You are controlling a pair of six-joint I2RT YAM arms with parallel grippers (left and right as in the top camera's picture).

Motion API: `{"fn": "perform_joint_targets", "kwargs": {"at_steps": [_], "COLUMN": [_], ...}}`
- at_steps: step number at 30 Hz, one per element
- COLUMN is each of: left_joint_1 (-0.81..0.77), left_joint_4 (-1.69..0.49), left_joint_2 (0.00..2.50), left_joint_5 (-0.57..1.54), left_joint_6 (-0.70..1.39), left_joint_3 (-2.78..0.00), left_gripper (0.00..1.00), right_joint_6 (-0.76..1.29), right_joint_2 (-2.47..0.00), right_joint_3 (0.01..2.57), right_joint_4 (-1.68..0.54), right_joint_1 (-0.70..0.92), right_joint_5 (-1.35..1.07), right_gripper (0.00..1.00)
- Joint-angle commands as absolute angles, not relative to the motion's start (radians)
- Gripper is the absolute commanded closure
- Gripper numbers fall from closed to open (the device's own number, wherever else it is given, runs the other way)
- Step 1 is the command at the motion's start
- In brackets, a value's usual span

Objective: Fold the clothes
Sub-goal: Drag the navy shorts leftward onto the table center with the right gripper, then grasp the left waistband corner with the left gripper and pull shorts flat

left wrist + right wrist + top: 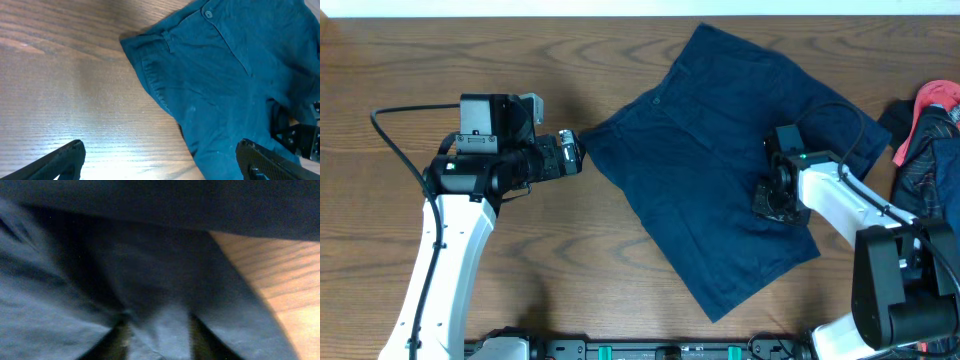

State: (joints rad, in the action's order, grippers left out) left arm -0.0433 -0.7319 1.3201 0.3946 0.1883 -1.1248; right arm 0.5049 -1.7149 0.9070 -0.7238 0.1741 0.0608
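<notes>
The dark navy shorts (pixel 710 150) lie spread flat on the wooden table, set at an angle, with the waistband toward the upper left. My left gripper (pixel 572 155) is open and empty, just left of the waistband corner. In the left wrist view the left gripper (pixel 160 152) hangs over bare wood, and the shorts (pixel 225 75) with their small button (pixel 207 14) lie ahead to the right. My right gripper (pixel 775 203) is down on the right leg of the shorts. In the right wrist view the right gripper (pixel 160 332) is closing on the shorts (pixel 150 275), its fingers still apart.
A heap of other clothes (pixel 930 130), red and dark striped, lies at the right edge of the table. Bare wood (pixel 620 280) lies left of and in front of the shorts. The right arm's base (pixel 763 349) stands at the front right.
</notes>
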Motion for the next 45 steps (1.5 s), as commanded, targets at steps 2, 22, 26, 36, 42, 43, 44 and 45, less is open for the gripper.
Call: {"fn": "perform_joint_targets", "kwargs": {"at_steps": [2, 22, 26, 36, 42, 43, 44, 45], "left_joint_1": [-0.047, -0.237, -0.257, -0.261, -0.261, -0.261, -0.26, -0.26], "left_joint_4": [-0.731, -0.636, -0.566, -0.397, -0.371, -0.372, -0.374, -0.38], "left_joint_2": [1.32, 1.589, 1.692, 1.902, 1.97, 1.971, 1.97, 1.966], "left_joint_5": [0.411, 0.297, 0.275, 0.276, 0.276, 0.276, 0.275, 0.276], "left_joint_6": [0.15, -0.004, -0.004, -0.041, -0.041, -0.041, -0.041, -0.041], "left_joint_3": [-1.145, -1.114, -1.114, -1.114, -1.114, -1.114, -1.114, -1.114], "left_gripper": [0.03, 0.07, 0.07, 0.23, 0.54, 0.62, 0.76, 0.86], "right_joint_6": [0.545, 0.375, 0.324, 0.154, 0.155, 0.155, 0.155, 0.155], "right_joint_2": [-1.742, -1.639, -1.546, -1.377, -1.362, -1.362, -1.362, -1.362], "right_joint_3": [0.834, 1.108, 1.131, 1.131, 1.13, 1.13, 1.13, 1.129], "right_joint_4": [-0.702, -0.847, -0.865, -0.885, -0.912, -0.913, -0.913, -0.913], "right_joint_1": [0.165, 0.036, 0.036, 0.037, 0.037, 0.037, 0.037, 0.037], "right_joint_5": [0.149, 0.167, -0.003, -0.304, -0.304, -0.303, -0.303, -0.303], "right_gripper": [0.99, 0.57, 0.51, 0.48, 0.48, 0.48, 0.47, 0.47]}}
